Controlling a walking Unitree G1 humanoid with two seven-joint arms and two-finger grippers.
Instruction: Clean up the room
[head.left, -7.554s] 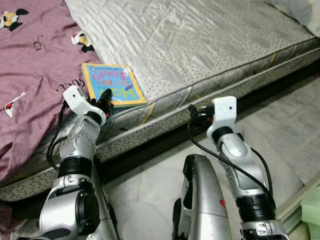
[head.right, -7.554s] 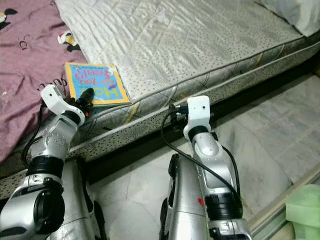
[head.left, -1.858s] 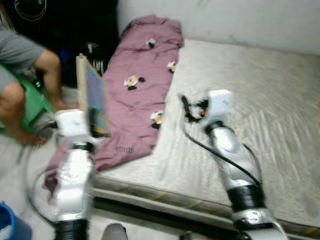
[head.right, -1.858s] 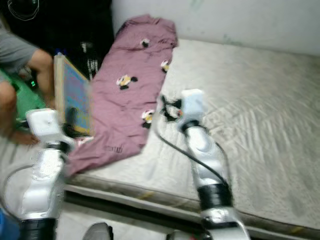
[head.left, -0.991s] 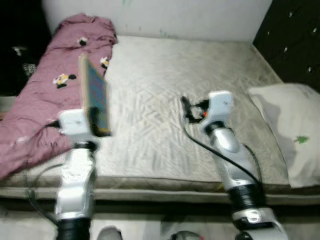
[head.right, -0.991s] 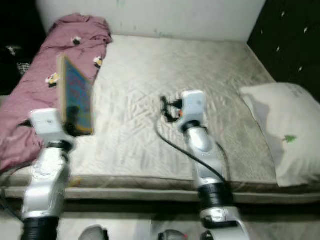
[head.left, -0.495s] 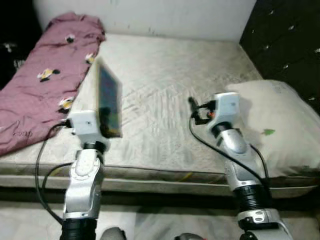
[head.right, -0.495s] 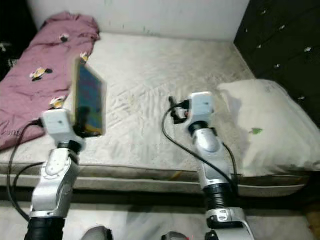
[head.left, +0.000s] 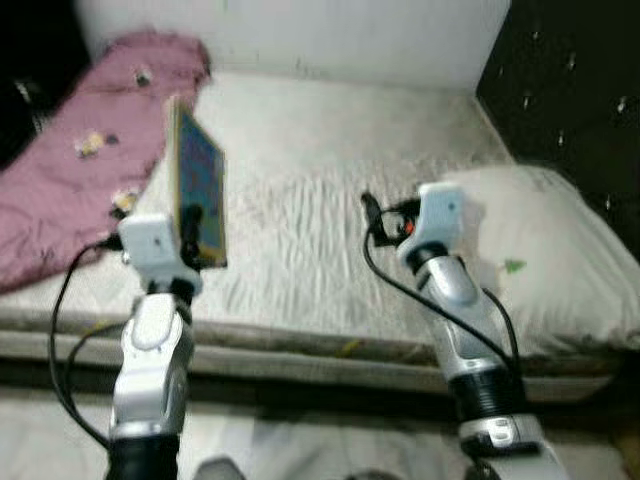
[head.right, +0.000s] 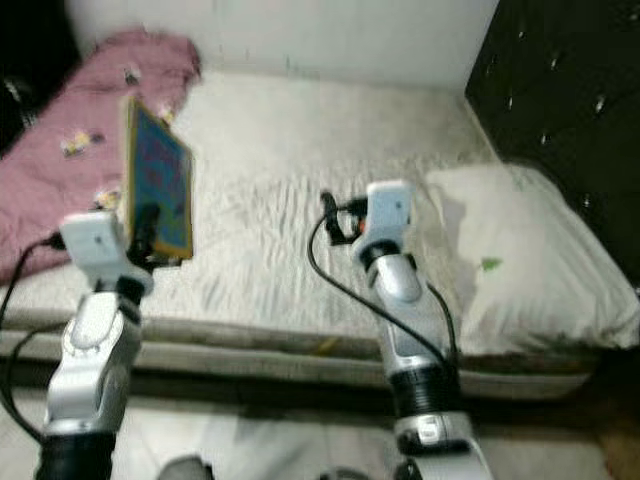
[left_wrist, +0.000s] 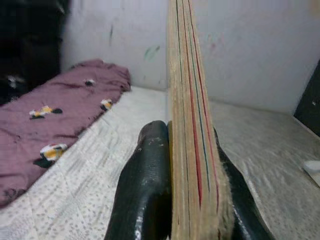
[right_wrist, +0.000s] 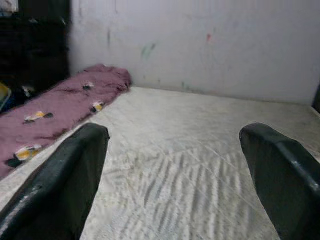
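Book (head.left: 197, 180) is clamped in my left jaws (left_wrist: 192, 175), held in the air above the near edge of the mattress (head.left: 330, 160), on the blanket (head.left: 70, 180) side of it. Not touching the bed.

Book stands upright on edge: long axis vertical, blue cover facing sideways toward my right arm, yellow border showing round it. In the left wrist view I'm looking straight along its page edge, which rises from between the fingers (left_wrist: 147, 185).

Left jaws: pressed onto the book's lower end, one black finger flat on each cover, gap equal to the book's thickness.

Right jaws (right_wrist: 175, 175): spread wide, holding nothing, touching nothing. They hover over the middle of the mattress, pointing across it toward the white wall (right_wrist: 200, 40) behind.

Relative to the mattress: purple blanket with cartoon prints lies bunched along the side by my left arm; white pillow (head.left: 540, 250) lies at the opposite end, by the dark panel (head.left: 570, 100). Head views are slightly blurred.
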